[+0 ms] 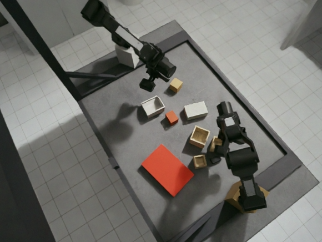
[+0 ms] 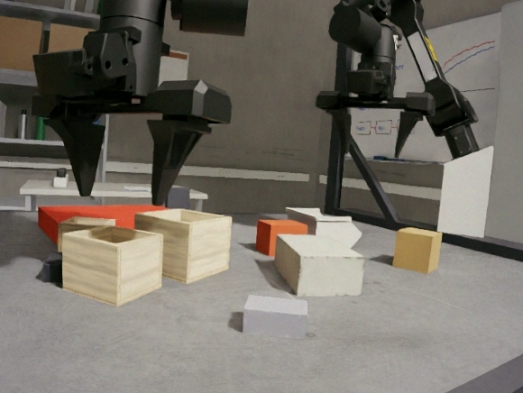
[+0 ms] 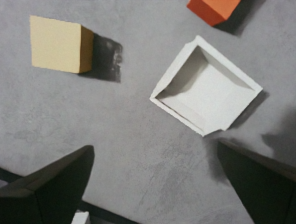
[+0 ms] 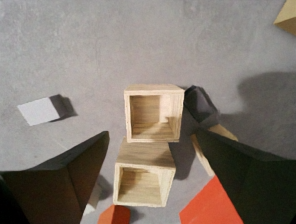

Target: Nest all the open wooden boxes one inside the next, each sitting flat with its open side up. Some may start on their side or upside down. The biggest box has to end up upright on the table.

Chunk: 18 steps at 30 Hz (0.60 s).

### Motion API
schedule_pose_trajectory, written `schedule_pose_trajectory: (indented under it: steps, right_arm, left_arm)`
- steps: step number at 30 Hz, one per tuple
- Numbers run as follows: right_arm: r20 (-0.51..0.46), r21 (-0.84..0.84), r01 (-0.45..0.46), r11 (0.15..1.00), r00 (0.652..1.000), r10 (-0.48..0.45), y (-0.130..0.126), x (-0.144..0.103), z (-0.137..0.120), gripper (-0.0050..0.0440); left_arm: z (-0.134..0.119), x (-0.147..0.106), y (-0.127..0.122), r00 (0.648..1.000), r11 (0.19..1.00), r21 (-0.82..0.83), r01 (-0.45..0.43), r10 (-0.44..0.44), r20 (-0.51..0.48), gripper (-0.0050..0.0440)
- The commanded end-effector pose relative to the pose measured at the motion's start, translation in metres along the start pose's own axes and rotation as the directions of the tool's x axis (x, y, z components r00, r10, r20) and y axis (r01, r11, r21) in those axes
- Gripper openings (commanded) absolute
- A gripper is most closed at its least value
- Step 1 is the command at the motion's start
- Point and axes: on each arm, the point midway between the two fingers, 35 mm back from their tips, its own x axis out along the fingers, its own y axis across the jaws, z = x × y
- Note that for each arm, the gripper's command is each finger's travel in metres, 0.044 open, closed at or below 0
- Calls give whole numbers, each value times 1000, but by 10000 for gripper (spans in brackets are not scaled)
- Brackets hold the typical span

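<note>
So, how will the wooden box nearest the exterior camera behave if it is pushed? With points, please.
The wooden box [image 1: 215, 144] [image 2: 90, 266] [image 4: 154, 120] probably stays stiff, as its walls look like boards. Being hollow, it may be light. Standing on a wide flat bottom, it should slide before tipping.
</note>
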Motion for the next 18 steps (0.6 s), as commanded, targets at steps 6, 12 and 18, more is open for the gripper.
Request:
schedule_pose_trajectory:
  steps: [6, 12, 18]
  right_arm:
    - [-8, -5, -17, 1000, 1000, 16, 3, -4, -3, 400]
    - [-8, -5, -17, 1000, 1000, 16, 3, -4, -3, 400]
    - [-8, -38, -17, 999, 1000, 16, 3, -4, -3, 256]
  left_arm:
    - [3, -5, -3, 1000, 1000, 8, 5, -5, 19, 400]
    - [3, -5, -3, 1000, 1000, 8, 5, -5, 19, 400]
    - [3, -5, -3, 1000, 1000, 8, 5, -5, 19, 400]
